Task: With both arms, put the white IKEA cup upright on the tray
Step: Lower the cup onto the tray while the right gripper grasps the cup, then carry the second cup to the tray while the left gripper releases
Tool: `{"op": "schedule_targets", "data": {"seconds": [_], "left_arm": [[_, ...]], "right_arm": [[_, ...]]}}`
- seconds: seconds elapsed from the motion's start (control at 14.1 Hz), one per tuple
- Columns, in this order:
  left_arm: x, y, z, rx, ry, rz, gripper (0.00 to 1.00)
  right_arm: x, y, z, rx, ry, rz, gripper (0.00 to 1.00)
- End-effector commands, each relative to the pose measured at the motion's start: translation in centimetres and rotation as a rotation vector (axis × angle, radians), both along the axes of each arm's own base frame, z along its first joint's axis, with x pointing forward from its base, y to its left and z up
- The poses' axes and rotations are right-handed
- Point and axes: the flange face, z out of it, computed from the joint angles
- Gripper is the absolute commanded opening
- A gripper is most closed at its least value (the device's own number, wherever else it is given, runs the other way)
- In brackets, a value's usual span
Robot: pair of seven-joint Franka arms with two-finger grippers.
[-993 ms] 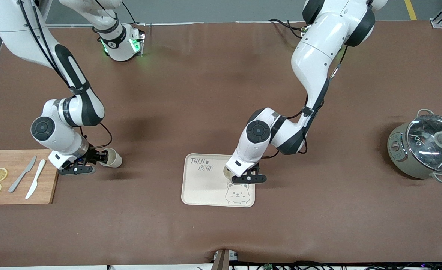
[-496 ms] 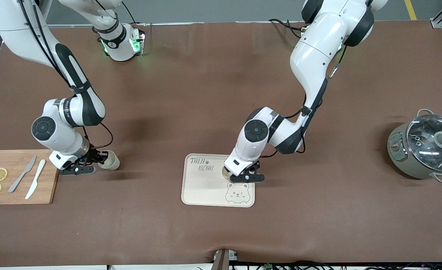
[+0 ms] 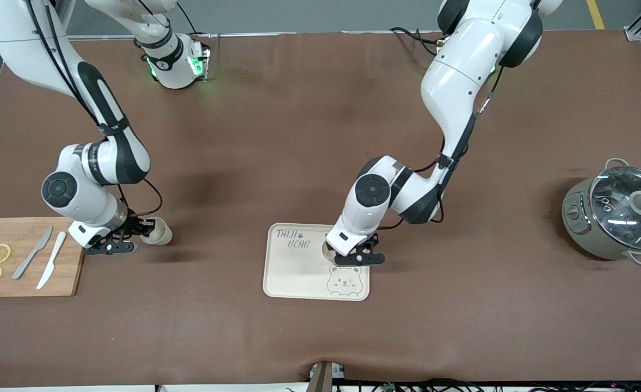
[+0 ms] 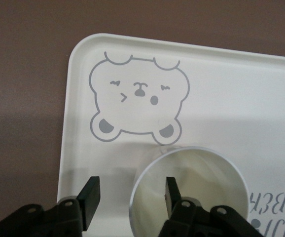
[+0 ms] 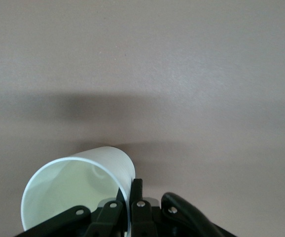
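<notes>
One cup (image 4: pixel 189 190) stands upright on the tray (image 3: pixel 293 275) between the parted left gripper (image 3: pixel 353 256), while a tilted cup (image 3: pixel 156 231) is pinched by the right gripper (image 3: pixel 142 231).

Tray cup (image 3: pixel 327 250) mostly hidden under left claw (image 3: pixel 356 257).

A white cup (image 4: pixel 201 187) stood upright on the tray (image 4: pixel 241 94) just beside the bear-face drawing (image 4: pixel 138 98), its rim between the left gripper (image 4: pixel 130 195)'s parted fingers
</notes>
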Motion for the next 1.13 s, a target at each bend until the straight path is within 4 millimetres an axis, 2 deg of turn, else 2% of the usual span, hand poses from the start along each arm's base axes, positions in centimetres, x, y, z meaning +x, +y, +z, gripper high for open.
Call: {"op": "schedule_targets", "data": {"seconds": [0.0,0.14,0.35,0.57,0.78,0.85,0.99,1.06], "left_arm": [[0.5,0.0,0.5,0.011,-0.034,-0.005,0.62],[0.6,-0.1,1.3,0.005,-0.041,-0.003,0.62],[0.7,0.0,2.0,0.005,-0.043,-0.001,0.62],[0.8,0.2,3.4,0.01,-0.042,0.0,0.64],[0.7,0.3,4.7,0.026,-0.03,-0.003,0.67],[0.9,0.5,5.4,0.025,-0.034,0.0,0.7],[0.8,0.8,6.5,0.04,-0.019,0.002,0.79],[0.8,0.9,7.3,0.044,-0.02,0.003,0.88]], "right_arm": [[0.3,0.5,4.8,-0.021,0.029,-0.017,0.0],[0.6,2.3,7.1,-0.027,0.044,-0.065,0.0],[0.9,8.7,10.1,0.026,0.041,-0.208,0.0],[1.4,12.9,12.2,0.118,0.03,-0.344,0.0],[1.2,18.0,13.6,0.136,0.001,-0.46,0.0],[1.2,19.7,14.2,0.148,-0.016,-0.492,0.0],[1.0,22.2,13.9,0.166,-0.038,-0.552,0.0],[0.9,23.2,13.6,0.173,-0.046,-0.567,0.0]]}}
